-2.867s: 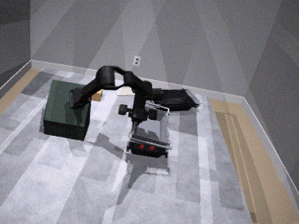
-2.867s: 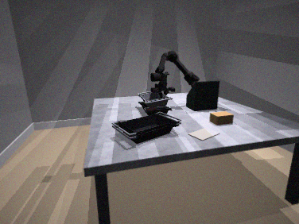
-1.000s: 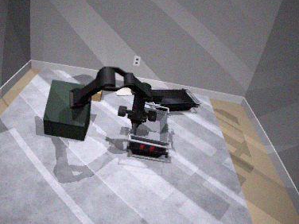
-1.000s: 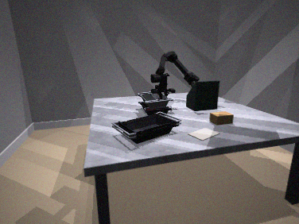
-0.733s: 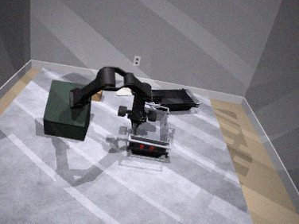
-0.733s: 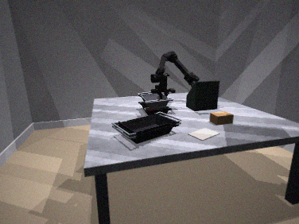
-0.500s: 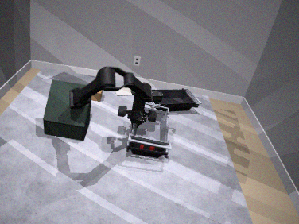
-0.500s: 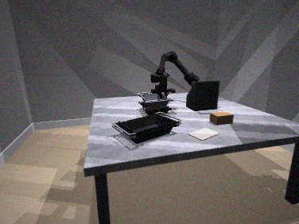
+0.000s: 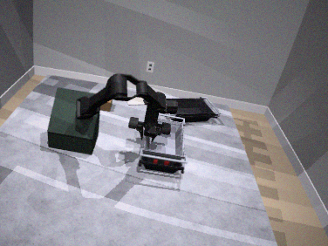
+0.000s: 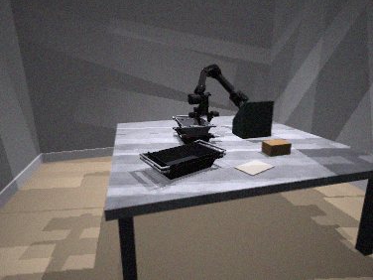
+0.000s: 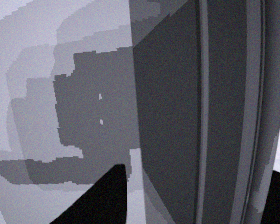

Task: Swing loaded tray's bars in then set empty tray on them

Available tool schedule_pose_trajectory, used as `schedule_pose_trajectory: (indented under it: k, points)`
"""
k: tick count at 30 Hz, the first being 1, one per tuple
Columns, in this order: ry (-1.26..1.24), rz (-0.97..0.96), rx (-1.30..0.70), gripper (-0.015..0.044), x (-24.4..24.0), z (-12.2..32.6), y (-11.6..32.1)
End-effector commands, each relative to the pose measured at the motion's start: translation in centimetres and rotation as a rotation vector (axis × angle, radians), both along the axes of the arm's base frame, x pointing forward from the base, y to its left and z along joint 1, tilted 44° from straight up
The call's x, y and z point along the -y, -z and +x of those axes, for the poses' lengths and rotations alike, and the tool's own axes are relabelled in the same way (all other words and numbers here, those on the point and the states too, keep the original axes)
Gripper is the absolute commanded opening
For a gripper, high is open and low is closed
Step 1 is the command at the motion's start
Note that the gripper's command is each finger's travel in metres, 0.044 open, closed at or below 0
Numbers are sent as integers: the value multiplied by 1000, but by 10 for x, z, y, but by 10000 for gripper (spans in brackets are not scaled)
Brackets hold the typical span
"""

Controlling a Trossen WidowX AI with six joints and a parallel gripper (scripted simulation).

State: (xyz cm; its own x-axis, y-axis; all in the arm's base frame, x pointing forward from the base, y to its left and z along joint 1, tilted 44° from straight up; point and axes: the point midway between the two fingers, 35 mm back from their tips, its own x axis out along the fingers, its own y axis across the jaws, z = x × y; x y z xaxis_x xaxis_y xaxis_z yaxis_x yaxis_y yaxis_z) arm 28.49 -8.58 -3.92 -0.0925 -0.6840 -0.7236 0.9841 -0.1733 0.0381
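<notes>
A dark loaded tray [image 9: 161, 168] [image 10: 190, 138] stands on the table, with red blocks [image 9: 167, 162] showing at its near end. A grey empty tray [image 9: 178, 143] [image 10: 195, 129] [image 11: 165, 100] sits above it, looking about level, not sunk inside. The loaded tray's bars are mostly hidden beneath the grey tray; I cannot tell exactly how they lie. My gripper [image 9: 147, 139] [image 10: 198, 120] is open at the grey tray's side, holding nothing. In the wrist view one black finger stands on each side of the tray's wall and rim.
A second dark tray [image 9: 192, 108] [image 10: 190, 164] with wire bars stands beyond the stack, close to it. A dark green box [image 9: 71, 118] [image 10: 255, 121] stands by the arm's base. An orange-brown block [image 9: 107, 105] [image 10: 276, 148] and a flat pale piece [image 9: 136, 100] [image 10: 254, 167] lie nearby.
</notes>
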Motion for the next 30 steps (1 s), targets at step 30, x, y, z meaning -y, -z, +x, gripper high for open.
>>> schedule_pose_trajectory:
  k: [30]
  points:
    - [-4,9,-2,440,-51,12,-51]
